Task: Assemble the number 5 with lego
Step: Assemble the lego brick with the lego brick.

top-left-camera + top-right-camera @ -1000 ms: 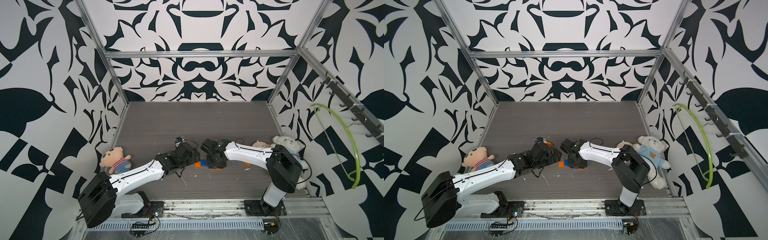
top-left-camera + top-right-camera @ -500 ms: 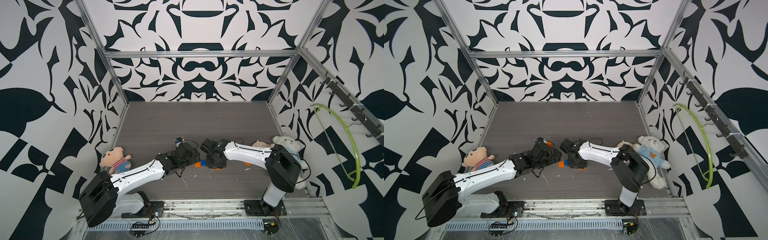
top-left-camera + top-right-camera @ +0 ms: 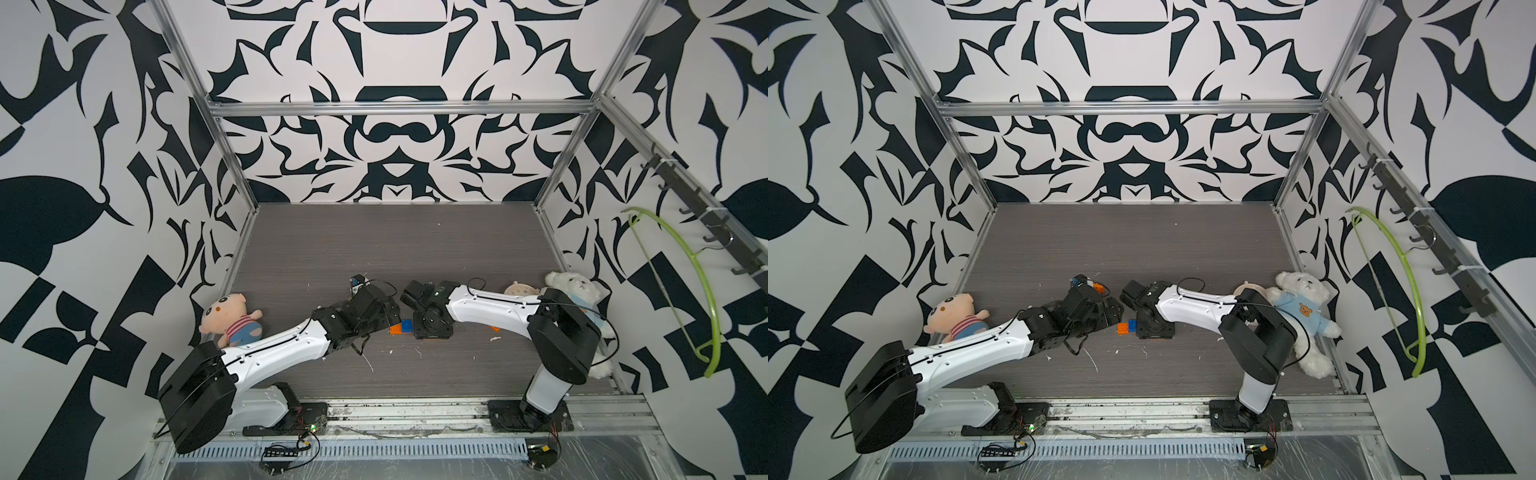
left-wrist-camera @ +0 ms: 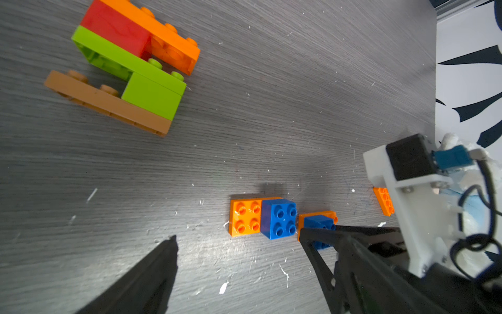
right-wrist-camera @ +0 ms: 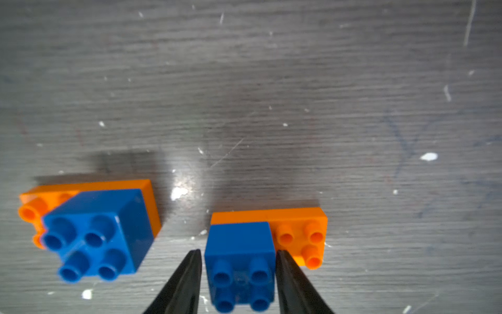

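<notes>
Two small lego stacks lie side by side on the dark table. One is an orange plate with a blue brick (image 4: 262,217) (image 3: 402,327) (image 3: 1127,327) on it. The other blue brick (image 5: 240,261) tops an orange plate (image 5: 298,233), and my right gripper (image 5: 237,251) stands open astride it, with a thin gap at one finger. My left gripper (image 4: 237,234) is wide open, low over the table beside the first stack. A built piece of orange, red, lime green and brown lego (image 4: 130,62) lies farther off. A loose orange brick (image 4: 383,201) (image 3: 494,328) sits by the right arm.
A pink plush doll (image 3: 230,318) lies by the left wall. A white teddy bear (image 3: 1302,307) and a small plush (image 3: 519,288) sit at the right wall behind the right arm. A green hanger (image 3: 681,282) hangs on the right wall.
Both arms stay almost where they were. The right gripper's fingers have parted slightly from the blue brick.
</notes>
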Tool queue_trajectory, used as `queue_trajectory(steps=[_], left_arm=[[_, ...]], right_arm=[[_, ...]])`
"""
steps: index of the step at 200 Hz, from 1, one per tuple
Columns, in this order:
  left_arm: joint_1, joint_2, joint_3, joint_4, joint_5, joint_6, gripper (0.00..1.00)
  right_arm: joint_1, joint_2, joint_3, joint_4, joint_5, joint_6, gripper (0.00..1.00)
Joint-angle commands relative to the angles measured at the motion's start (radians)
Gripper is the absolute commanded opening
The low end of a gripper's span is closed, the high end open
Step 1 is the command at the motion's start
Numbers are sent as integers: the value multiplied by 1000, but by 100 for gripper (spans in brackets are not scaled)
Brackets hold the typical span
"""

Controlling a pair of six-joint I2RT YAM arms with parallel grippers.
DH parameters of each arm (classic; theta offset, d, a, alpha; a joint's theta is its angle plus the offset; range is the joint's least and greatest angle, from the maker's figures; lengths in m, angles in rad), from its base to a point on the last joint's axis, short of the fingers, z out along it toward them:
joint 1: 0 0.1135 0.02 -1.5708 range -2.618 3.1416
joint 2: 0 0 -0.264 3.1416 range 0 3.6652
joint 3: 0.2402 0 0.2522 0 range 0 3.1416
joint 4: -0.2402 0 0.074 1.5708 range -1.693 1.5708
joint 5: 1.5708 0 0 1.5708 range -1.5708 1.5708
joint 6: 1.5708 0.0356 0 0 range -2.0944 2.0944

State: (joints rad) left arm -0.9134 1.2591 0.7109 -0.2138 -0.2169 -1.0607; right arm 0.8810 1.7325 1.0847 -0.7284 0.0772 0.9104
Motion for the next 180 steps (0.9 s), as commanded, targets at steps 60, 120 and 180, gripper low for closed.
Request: queue_trajectory(steps=[60,120,180], left_arm=[[2,54,51,1,25,31,99],[-4,74,69,30,59,52,99],[-8,108,74,46,83,54,99]], right_arm=[[-9,-166,-12,-72,89,-6,56],[-30,-133,-50,-67,75,-7,54],[-38,-119,-85,-34,48,-14,54]])
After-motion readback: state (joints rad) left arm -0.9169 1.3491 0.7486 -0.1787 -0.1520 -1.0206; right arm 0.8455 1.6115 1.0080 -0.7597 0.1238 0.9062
